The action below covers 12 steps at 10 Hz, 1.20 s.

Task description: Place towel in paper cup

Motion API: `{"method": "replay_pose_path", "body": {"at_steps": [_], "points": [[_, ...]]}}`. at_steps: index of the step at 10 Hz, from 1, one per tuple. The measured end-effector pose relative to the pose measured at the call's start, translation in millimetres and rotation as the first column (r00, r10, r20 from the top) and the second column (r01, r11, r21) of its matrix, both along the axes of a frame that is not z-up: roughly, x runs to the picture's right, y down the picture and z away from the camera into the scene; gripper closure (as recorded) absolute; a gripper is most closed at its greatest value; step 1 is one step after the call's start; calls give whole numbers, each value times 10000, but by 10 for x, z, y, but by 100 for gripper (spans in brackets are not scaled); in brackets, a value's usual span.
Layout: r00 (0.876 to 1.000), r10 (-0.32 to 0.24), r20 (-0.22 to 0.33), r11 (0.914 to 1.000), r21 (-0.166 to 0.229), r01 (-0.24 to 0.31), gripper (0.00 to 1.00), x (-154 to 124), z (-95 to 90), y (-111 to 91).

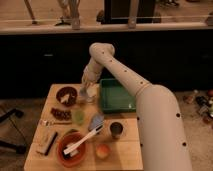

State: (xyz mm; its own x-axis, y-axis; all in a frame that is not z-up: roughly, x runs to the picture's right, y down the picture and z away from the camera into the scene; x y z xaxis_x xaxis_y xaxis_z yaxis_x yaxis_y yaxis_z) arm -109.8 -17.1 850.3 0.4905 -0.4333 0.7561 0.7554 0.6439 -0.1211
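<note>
My gripper [84, 93] hangs at the end of the white arm over the back left part of the wooden table [125, 156]. It sits between the dark bowl [66, 96] and the green tray [116, 95]. A pale cup-like thing [89, 97] stands right below and beside it, partly hidden by the gripper. A blue-grey folded cloth that looks like the towel [96, 121] lies near the table's middle, in front of the gripper and apart from it.
A green cup [78, 116] stands just in front of the gripper. A dark metal cup [116, 130], an orange bowl [64, 150] with a white brush, an orange fruit [102, 150] and small packets [50, 141] fill the front. Light floor surrounds the table.
</note>
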Motion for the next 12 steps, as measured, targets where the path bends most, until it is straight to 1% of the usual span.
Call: {"method": "replay_pose_path", "body": {"at_steps": [4, 9, 12], "points": [[9995, 330, 3, 9991, -259, -330, 96, 53, 101, 20], [9989, 443, 123, 9976, -546, -436, 96, 30, 176, 77], [9971, 727, 228, 9951, -684, -710, 96, 40, 214, 71]]}}
